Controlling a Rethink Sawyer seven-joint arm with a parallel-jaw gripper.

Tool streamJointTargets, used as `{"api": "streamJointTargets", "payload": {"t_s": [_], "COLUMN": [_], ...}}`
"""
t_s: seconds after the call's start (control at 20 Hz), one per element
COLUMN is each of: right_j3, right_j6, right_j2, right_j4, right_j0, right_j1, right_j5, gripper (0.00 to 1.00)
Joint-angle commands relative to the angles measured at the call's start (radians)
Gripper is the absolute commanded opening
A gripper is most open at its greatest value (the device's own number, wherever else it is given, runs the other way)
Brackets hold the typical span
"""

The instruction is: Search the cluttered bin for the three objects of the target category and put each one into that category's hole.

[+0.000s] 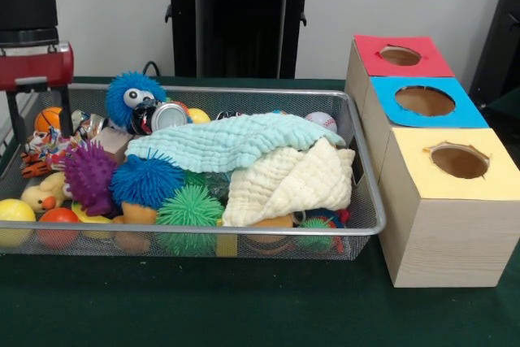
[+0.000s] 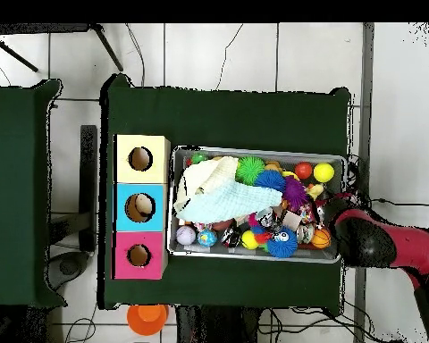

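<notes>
My red and black arm (image 2: pixel 379 243) hangs at one end of the wide silver wire-mesh bin (image 1: pixel 367 225); whether my gripper is open or holds something, I cannot tell. A small yellow plush animal (image 1: pixel 45 193) lies at this same end, beside the purple spiky ball (image 1: pixel 88 175). I think I should descend straight on it and avoid the balls.

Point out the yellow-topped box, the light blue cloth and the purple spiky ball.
yellow-topped box (image 1: pixel 475 187): front view, on its yellow top beside the hole.
light blue cloth (image 1: pixel 231 142): front view, middle of its upper fold.
purple spiky ball (image 1: pixel 88 176): front view, centre of its spikes.
</notes>
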Motion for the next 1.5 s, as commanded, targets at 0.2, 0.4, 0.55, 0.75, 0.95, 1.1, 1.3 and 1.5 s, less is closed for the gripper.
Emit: {"api": "streamJointTargets", "payload": {"t_s": [0.2, 0.4, 0.55, 0.75, 0.95, 1.1, 1.3, 1.5], "right_j3": [-0.150, -0.234, -0.279, -0.295, -0.312, -0.329, -0.338, -0.348], "right_j6": [-0.266, -0.279, -0.253, -0.242, -0.207, -0.178, -0.154, -0.145], "right_j2": [0.023, -0.018, -0.051, -0.064, -0.086, -0.113, -0.144, -0.179], "right_j4": [-0.113, -0.156, -0.198, -0.207, -0.213, -0.227, -0.233, -0.238], "right_j0": [0.051, 0.091, 0.114, 0.115, 0.137, 0.157, 0.182, 0.210], "right_j1": [0.115, 0.195, 0.227, 0.236, 0.240, 0.240, 0.219, 0.197], "right_j5": [0.071, 0.081, 0.071, 0.087, 0.108, 0.109, 0.124, 0.144], "gripper": [1.00, 1.00, 1.00, 1.00, 1.00, 1.00, 1.00, 1.00]}}
